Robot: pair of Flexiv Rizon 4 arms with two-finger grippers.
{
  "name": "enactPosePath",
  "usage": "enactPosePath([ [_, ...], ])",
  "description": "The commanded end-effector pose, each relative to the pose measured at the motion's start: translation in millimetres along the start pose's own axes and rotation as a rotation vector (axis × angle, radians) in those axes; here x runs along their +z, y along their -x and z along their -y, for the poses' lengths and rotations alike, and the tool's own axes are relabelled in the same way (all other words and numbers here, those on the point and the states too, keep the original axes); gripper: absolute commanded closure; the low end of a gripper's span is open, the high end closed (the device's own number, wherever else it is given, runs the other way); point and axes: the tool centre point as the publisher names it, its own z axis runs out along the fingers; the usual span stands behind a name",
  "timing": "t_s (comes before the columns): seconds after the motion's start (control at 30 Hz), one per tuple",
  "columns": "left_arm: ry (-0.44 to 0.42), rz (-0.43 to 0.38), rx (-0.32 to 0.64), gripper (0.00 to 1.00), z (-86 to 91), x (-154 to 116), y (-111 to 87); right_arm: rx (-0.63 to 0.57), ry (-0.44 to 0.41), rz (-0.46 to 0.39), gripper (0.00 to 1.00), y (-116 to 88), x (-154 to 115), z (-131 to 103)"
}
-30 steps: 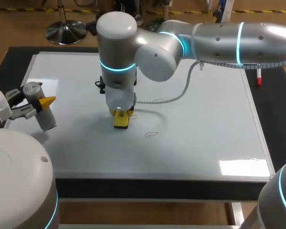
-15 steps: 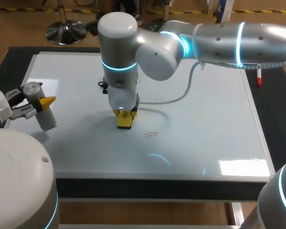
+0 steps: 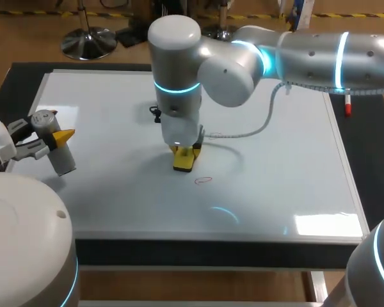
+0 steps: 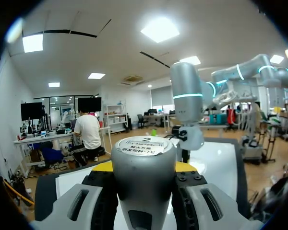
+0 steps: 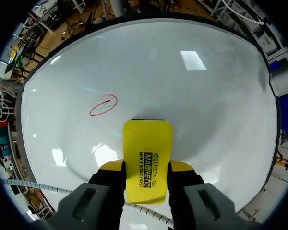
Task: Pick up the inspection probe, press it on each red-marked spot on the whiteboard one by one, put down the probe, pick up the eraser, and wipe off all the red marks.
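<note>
Stage: wiping, part done.
- Eraser [image 3: 184, 160]: pinched between the fingers of the right gripper [image 5: 147, 167] and set on the whiteboard [image 3: 288, 160] near its middle.
- Red mark [image 3: 203, 180]: seen just near of the eraser, not yet wiped.
- Probe [image 3: 59, 157]: clamped by the fingers of the left gripper [image 3: 54, 137] at the far left, not put down.

The right claw [image 3: 185, 153] slides the eraser [image 3: 182, 164] sideways over the whiteboard [image 3: 275, 179] (toward the desk's right side), now sitting closer to the red oval [image 3: 203, 180].
</note>
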Motion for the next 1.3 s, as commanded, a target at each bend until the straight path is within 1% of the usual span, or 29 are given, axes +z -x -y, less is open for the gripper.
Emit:
enactPosePath([
  [0.03,-0.003,0.000,0.001,1.00,0.5,-1,-0.2,0.003,-0.002,0.008,1.00,-20,5,2],
  [0.2,-0.003,0.000,0.001,1.00,0.5,-1,-0.2,0.020,-0.002,0.012,1.00,-24,0,5],
  [0.33,-0.003,0.000,0.001,1.00,0.5,-1,-0.2,0.034,0.004,0.023,1.00,-29,-16,10],
  [0.43,-0.003,0.000,0.001,1.00,0.5,-1,-0.2,0.059,-0.007,0.035,1.00,-37,-27,16],
  [0.53,-0.003,0.000,0.001,1.00,0.5,-1,-0.2,0.094,-0.022,0.043,1.00,-50,-37,24],
  [0.6,-0.003,0.000,0.001,1.00,0.5,-1,-0.2,0.129,-0.033,0.040,1.00,-61,-41,30],
  [0.7,-0.003,0.000,0.001,1.00,0.5,-1,-0.2,0.200,-0.027,0.058,1.00,-83,-45,38],
  [0.87,-0.003,0.000,0.001,1.00,0.5,-1,-0.2,0.322,-0.030,0.066,1.00,-126,-49,51],
  [0.93,-0.003,0.000,0.001,1.00,0.5,-1,-0.2,0.369,-0.037,0.056,1.00,-145,-50,55],
  [1.13,-0.003,0.000,0.001,1.00,0.5,-1,-0.2,0.500,-0.035,0.036,1.00,-194,-47,63],
  [1.3,-0.003,0.000,0.001,1.00,0.5,-1,-0.2,0.597,-0.028,0.030,1.00,-229,-44,66],
])
